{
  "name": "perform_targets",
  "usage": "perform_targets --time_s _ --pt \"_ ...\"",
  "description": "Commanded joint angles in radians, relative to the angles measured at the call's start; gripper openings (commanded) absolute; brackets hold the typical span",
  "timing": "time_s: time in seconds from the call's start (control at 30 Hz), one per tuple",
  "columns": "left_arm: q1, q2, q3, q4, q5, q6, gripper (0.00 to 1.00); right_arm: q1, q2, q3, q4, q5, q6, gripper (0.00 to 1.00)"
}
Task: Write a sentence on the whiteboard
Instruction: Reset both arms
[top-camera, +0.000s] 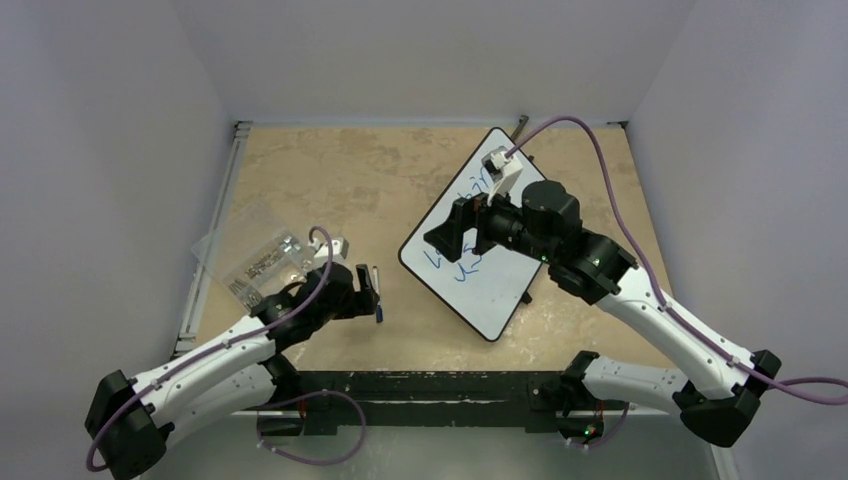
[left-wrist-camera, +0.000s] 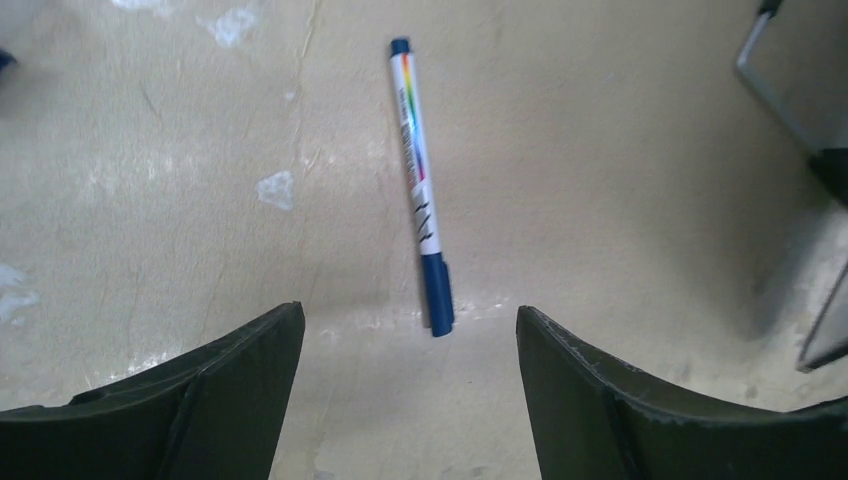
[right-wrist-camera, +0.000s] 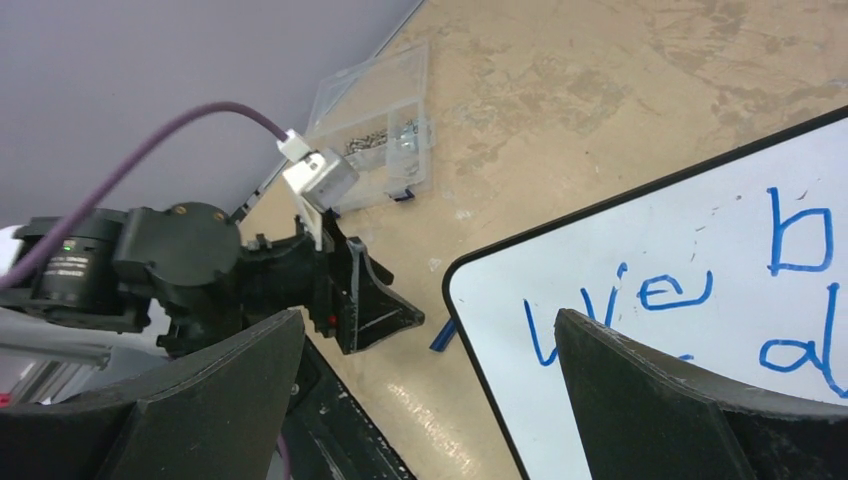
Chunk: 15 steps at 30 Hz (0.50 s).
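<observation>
The whiteboard (top-camera: 492, 292) lies tilted on the table at centre right, and its near corner shows in the right wrist view (right-wrist-camera: 700, 225). The sentence (top-camera: 462, 262) is blue handwriting on it; in the right wrist view (right-wrist-camera: 680, 290) I read "We" and parts of other letters. My right gripper (top-camera: 447, 228) hovers open and empty over the board's left part (right-wrist-camera: 430, 320). A capped blue-and-white marker (left-wrist-camera: 420, 180) lies on the table just ahead of my left gripper (left-wrist-camera: 410, 330), which is open and empty. In the top view the left gripper (top-camera: 372, 292) is left of the board.
A clear plastic box (top-camera: 255, 255) holding small metal parts sits at the left table edge, behind the left arm; it also shows in the right wrist view (right-wrist-camera: 385, 135). The board's rim (left-wrist-camera: 775, 95) shows at the lower right of the left wrist view.
</observation>
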Motion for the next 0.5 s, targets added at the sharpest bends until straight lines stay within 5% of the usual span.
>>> perform_targets --time_s 0.0,0.47 --pt "0.008 -0.041 0.128 -0.053 -0.04 0.085 0.78 0.001 -0.068 -0.033 0.096 0.052 -0.023 0.99" --pt "0.043 -0.043 0.485 -0.187 -0.101 0.328 0.88 0.001 -0.284 -0.243 0.204 0.304 -0.016 0.99"
